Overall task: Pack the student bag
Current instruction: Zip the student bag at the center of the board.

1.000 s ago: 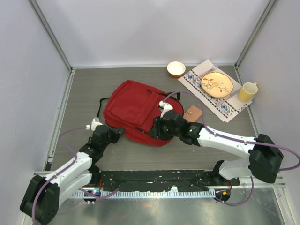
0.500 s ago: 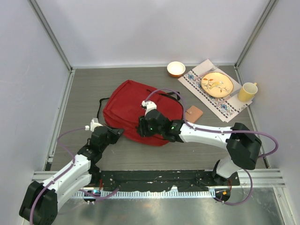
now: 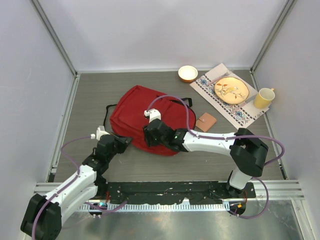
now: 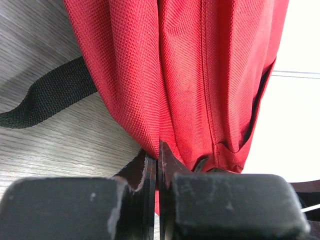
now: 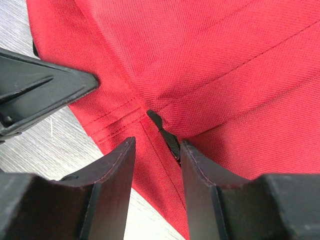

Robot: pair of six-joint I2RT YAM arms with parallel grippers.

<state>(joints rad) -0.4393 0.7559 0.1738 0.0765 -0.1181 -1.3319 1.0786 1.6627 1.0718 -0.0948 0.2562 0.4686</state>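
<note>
The student bag (image 3: 137, 112) is a red fabric backpack lying flat in the middle of the table. My left gripper (image 3: 127, 141) is at its near left edge, shut on a fold of the red fabric (image 4: 200, 75), which is pinched between the fingertips of the gripper (image 4: 158, 150). My right gripper (image 3: 146, 137) lies low over the bag's near edge, just right of the left one. It (image 5: 157, 145) is open, its jaws astride a seam of the bag (image 5: 225, 60) where a small black zipper tab (image 5: 167, 132) shows. A left finger (image 5: 45, 90) shows close by.
A black strap (image 3: 106, 112) trails off the bag's left side. A small brown flat item (image 3: 205, 121) lies right of the bag. At the back right are a bowl (image 3: 187, 73), a patterned mat (image 3: 240, 116) with an orange plate (image 3: 231, 90), and a yellow mug (image 3: 263, 98).
My right arm has swept left along the bag's near edge, toward the left gripper, and its jaws stand slightly wider. The left arm has kept its place and grip.
</note>
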